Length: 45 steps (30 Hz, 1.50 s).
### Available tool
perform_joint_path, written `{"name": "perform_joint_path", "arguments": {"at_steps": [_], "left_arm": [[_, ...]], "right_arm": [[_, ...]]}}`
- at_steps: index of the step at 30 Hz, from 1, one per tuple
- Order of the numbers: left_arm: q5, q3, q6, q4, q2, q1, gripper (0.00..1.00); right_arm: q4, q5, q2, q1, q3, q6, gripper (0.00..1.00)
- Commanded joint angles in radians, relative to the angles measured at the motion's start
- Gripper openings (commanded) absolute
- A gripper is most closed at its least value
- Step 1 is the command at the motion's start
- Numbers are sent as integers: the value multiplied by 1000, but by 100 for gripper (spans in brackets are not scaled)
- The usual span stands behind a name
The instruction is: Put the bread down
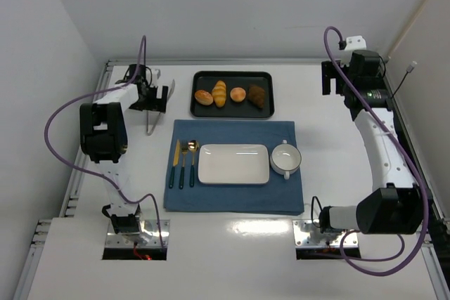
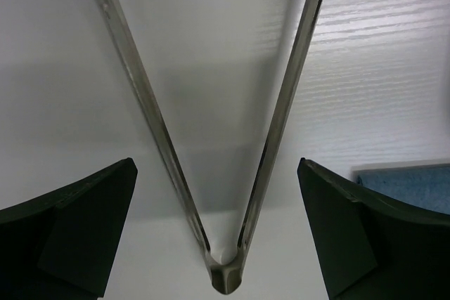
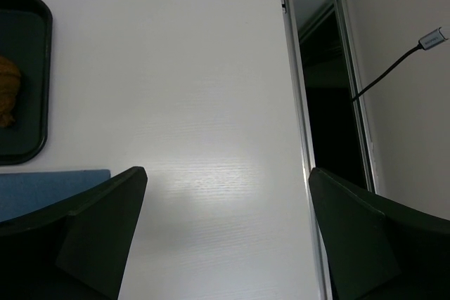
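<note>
The bread [image 1: 203, 98], a small oval golden-brown bun, lies at the left end of a black tray [image 1: 232, 112] at the back of the table. Metal tongs [image 1: 150, 123] lie on the table left of the tray. My left gripper [image 1: 156, 98] hangs open over the tongs. In the left wrist view the tongs [image 2: 225, 272] lie in a V between the open fingers [image 2: 77, 230], untouched, with the gripper [image 2: 218, 240] empty. My right gripper [image 1: 329, 81] is open and empty at the back right; in its wrist view [image 3: 226, 244] only bare table lies between its fingers.
The tray also holds a yellow ridged roll [image 1: 219, 93], a round orange-pink bun [image 1: 238, 94] and a dark croissant [image 1: 257, 95]. A blue mat [image 1: 232, 201] carries a white plate [image 1: 233, 164], cutlery [image 1: 183, 163] and a white cup [image 1: 286, 159]. The table edge [image 3: 302, 138] runs beside the right gripper.
</note>
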Motion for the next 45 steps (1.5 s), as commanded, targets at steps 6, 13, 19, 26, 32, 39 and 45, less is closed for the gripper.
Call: {"name": "perform_joint_path", "arguments": {"at_steps": [6, 13, 19, 26, 32, 39, 45], "left_arm": [[-29, 66, 4, 25, 89, -8, 100], [-38, 88, -5, 25, 121, -8, 97], [-29, 88, -5, 25, 141, -8, 87], [-55, 97, 4, 5, 175, -8, 0], [-51, 62, 4, 8, 39, -8, 0], [-12, -20, 43, 4, -352, -90, 0], [6, 40, -16, -120, -435, -156, 0]], "right_arm": [[74, 45, 13, -5, -27, -25, 100], [84, 35, 3, -5, -38, -25, 100], [84, 35, -6, -5, -47, -25, 100], [84, 26, -41, -5, -47, -15, 100], [56, 5, -72, -5, -38, -15, 100], [47, -4, -130, -5, -101, -25, 100], [47, 29, -185, -5, -188, -11, 100]]}}
